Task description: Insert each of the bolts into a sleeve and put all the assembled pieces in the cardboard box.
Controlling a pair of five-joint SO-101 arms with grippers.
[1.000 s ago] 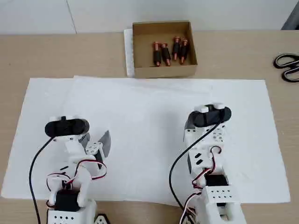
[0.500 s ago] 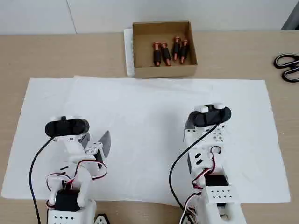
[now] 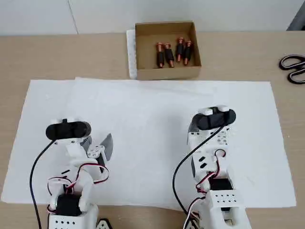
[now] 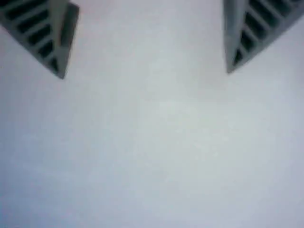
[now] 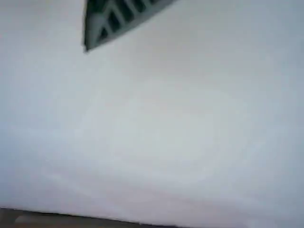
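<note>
**While both arms sit low, four bolted sleeves lie in the box**

Since counting comes first: four assembled pieces (image 3: 173,53), each a dark sleeve with a copper-coloured bolt through it, lie inside the one cardboard box (image 3: 167,73). They form two loose pairs, side by side on the box floor, all pointing roughly away from the arms. The box stands well ahead of both grippers, past the far edge of the paper sheet (image 3: 147,114), between their two lines and closer to the right one.

The left gripper (image 4: 144,73) hangs just above the sheet with its jaws spread wide and only bare paper between them. The right gripper (image 3: 192,126) is also low over the sheet, well apart from the left. Whether it is spread or pressed together cannot be told.

One narrow white strip (image 3: 130,52) lies against the box wall on the left gripper's side. One pair of scissors (image 3: 293,68) rests on the table (image 3: 62,57), far out beyond the right gripper and ahead of it.

Compared with the earlier frames, nothing differs: arms, box and all four pieces sit where they were.
</note>
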